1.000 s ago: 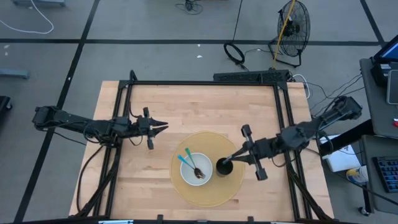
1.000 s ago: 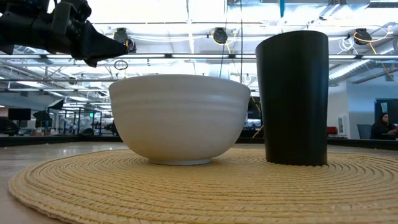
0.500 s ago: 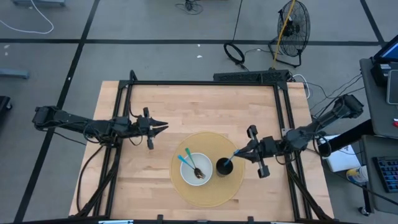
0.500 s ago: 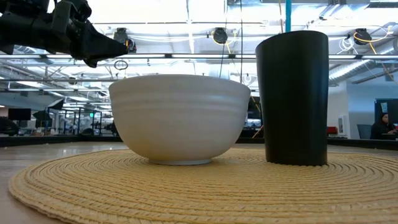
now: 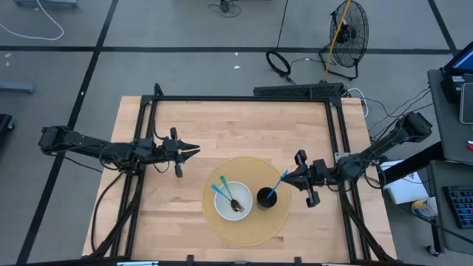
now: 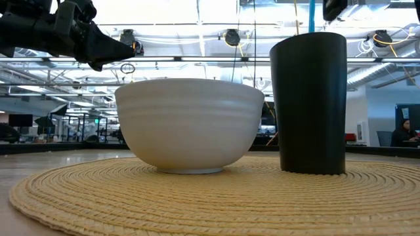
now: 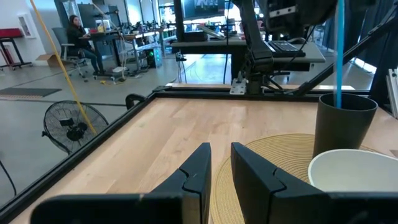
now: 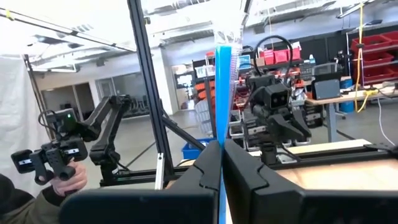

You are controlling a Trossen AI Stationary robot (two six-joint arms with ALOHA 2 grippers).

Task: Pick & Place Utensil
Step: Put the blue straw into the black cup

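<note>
A wooden tabletop (image 5: 244, 125) carries a round woven placemat (image 5: 247, 225) near its front edge. On the mat a white bowl (image 5: 233, 199) and a black cup (image 5: 264, 198) stand side by side, close but apart. Inside the bowl lie a blue-handled utensil (image 5: 219, 191) and a green-handled one (image 5: 236, 205).

The right gripper (image 5: 287, 177) sits just beside the cup, on the side away from the bowl. Its fingers (image 8: 208, 165) are closed on a blue utensil (image 5: 274, 186), pinching the upper handle, as the right wrist view shows. That utensil slants down with its lower end inside the cup.

The left gripper (image 5: 194, 151) waits over bare wood, well apart from the mat, pointing toward the middle of the tabletop. Its fingers (image 7: 198, 163) stand slightly apart with a narrow gap between them, holding nothing.

A floor fan (image 5: 347, 35) stands beyond the tabletop.
</note>
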